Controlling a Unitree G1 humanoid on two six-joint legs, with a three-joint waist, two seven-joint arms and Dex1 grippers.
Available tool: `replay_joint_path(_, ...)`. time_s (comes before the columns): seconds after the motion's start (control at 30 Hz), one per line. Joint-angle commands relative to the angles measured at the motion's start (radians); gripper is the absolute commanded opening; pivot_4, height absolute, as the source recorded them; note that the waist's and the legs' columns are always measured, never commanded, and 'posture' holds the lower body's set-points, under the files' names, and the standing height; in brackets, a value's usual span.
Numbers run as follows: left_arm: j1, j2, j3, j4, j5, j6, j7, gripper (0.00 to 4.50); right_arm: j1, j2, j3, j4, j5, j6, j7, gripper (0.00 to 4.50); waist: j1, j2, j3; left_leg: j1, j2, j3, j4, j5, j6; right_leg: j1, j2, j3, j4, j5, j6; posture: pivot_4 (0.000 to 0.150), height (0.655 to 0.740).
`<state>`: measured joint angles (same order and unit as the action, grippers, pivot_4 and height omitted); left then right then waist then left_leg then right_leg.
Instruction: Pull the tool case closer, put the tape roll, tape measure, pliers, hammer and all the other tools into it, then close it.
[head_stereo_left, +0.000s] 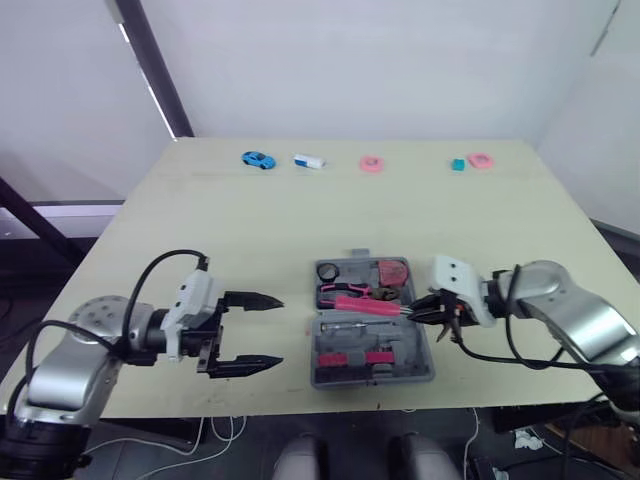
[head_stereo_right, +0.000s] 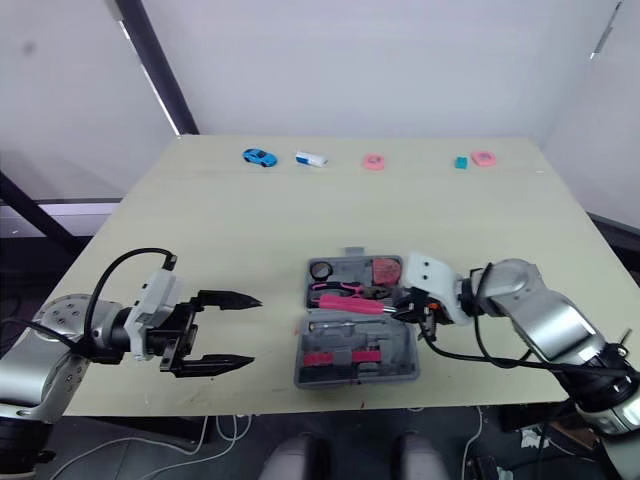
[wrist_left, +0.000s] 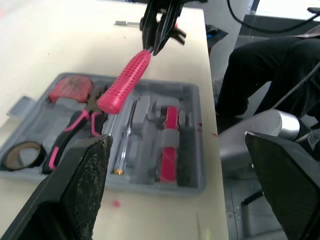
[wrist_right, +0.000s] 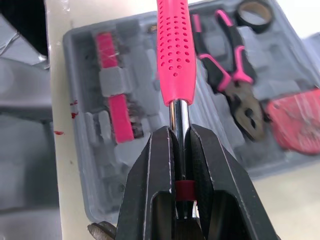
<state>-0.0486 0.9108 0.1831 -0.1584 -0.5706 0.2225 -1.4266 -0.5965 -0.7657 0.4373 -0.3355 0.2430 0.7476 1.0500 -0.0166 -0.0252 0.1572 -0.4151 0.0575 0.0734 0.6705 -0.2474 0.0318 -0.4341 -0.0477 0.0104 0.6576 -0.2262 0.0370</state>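
Right gripper (wrist_right: 179, 146) is clamping the bare metal shaft of the hammer (head_stereo_left: 370, 305), fingers narrow and tight on it just below the pink grip. The grip is angling across the middle of the tool case (head_stereo_left: 420, 365). Can't tell whether its free end is touching the tray or sitting just above the pliers (head_stereo_left: 345, 291).

The case is lying open and flat near the front edge of the table (head_stereo_left: 250, 230), between the two grippers. The tape roll (head_stereo_left: 328, 271), pliers and red tape measure (head_stereo_left: 392, 272) are sitting in its far half. A screwdriver (wrist_left: 124, 145) and pink bit holders (head_stereo_left: 350, 357) are sitting in the near half.

Left gripper (head_stereo_left: 278, 331) is hanging wide open and empty, beside the case's left side and clear of it.

The tabletop is pale beige and matte. Along the far edge a blue toy car (head_stereo_left: 258, 159), a white-and-blue block (head_stereo_left: 309, 161), two pink rings (head_stereo_left: 372, 164) and a teal cube (head_stereo_left: 458, 164) are sitting in a row, well apart from the case. White walls are running behind, with a dark beam (head_stereo_left: 150, 70) slanting at rear left.
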Motion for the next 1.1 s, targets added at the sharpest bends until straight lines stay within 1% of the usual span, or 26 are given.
replay_joint_path(0.03, 0.014, 0.018, 0.048, 0.017, -0.004, -0.033, -0.022, 4.5, -0.038, 0.018, 0.049, -0.02, -0.04, 0.017, 0.002, 0.01, 0.002, 0.0, 0.0, 0.0, 0.0, 0.0, 0.0, 0.0, 0.0, 0.0, 0.0, 0.0, 0.0, 0.0, 0.0, 0.15, 0.7395)
replay_joint_path(0.17, 0.053, 0.036, 0.083, 0.046, -0.002, -0.055, -0.049, 4.5, -0.063, 0.044, 0.123, -0.02, -0.074, 0.036, 0.016, 0.01, 0.006, 0.0, 0.0, -0.001, 0.0, 0.001, 0.0, 0.0, 0.0, 0.0, -0.001, -0.001, 0.0, 0.0, 0.0, 0.15, 0.7395)
replay_joint_path(0.3, 0.067, 0.043, 0.095, 0.057, -0.002, -0.073, -0.06, 4.5, -0.09, 0.066, 0.19, 0.019, -0.143, 0.021, 0.01, 0.01, 0.005, 0.0, 0.0, -0.001, 0.0, 0.001, 0.0, 0.0, 0.0, -0.001, -0.001, -0.001, 0.0, 0.0, 0.0, 0.15, 0.7395)
replay_joint_path(0.53, 0.078, 0.042, 0.096, 0.057, 0.004, -0.087, -0.061, 4.5, -0.104, 0.112, 0.243, 0.072, -0.219, 0.004, 0.006, 0.01, 0.004, 0.0, 0.0, -0.001, 0.0, 0.003, 0.0, 0.0, 0.0, -0.001, -0.001, -0.001, 0.001, 0.0, 0.0, 0.15, 0.7395)
replay_joint_path(0.8, 0.075, 0.038, 0.097, 0.062, 0.007, -0.094, -0.061, 4.5, -0.086, 0.148, 0.258, 0.1, -0.26, -0.023, 0.008, 0.01, 0.002, 0.0, 0.0, -0.001, 0.0, 0.005, 0.0, 0.0, 0.0, -0.001, -0.001, -0.001, 0.001, 0.0, 0.0, 0.15, 0.7395)
replay_joint_path(1.03, 0.071, 0.023, 0.083, 0.052, 0.008, -0.095, -0.049, 4.5, -0.077, 0.176, 0.235, 0.138, -0.274, -0.063, 0.005, 0.01, 0.0, 0.0, 0.0, 0.0, 0.0, 0.005, 0.0, 0.0, 0.0, -0.001, 0.0, -0.001, 0.002, 0.0, 0.0, 0.15, 0.7395)
replay_joint_path(1.07, 0.069, 0.021, 0.081, 0.053, 0.008, -0.095, -0.048, 4.5, -0.077, 0.174, 0.233, 0.139, -0.276, -0.066, 0.008, 0.5, 0.0, 0.0, 0.0, 0.0, 0.0, 0.005, 0.0, 0.0, 0.0, -0.001, 0.0, -0.001, 0.003, 0.0, 0.0, 0.15, 0.7395)
replay_joint_path(1.1, 0.068, 0.019, 0.079, 0.054, 0.009, -0.096, -0.047, 4.5, -0.076, 0.173, 0.23, 0.14, -0.281, -0.071, 0.005, 1.14, 0.0, 0.0, 0.0, 0.0, 0.0, 0.005, 0.0, 0.0, 0.0, -0.001, 0.0, -0.001, 0.002, 0.0, -0.001, 0.15, 0.7395)
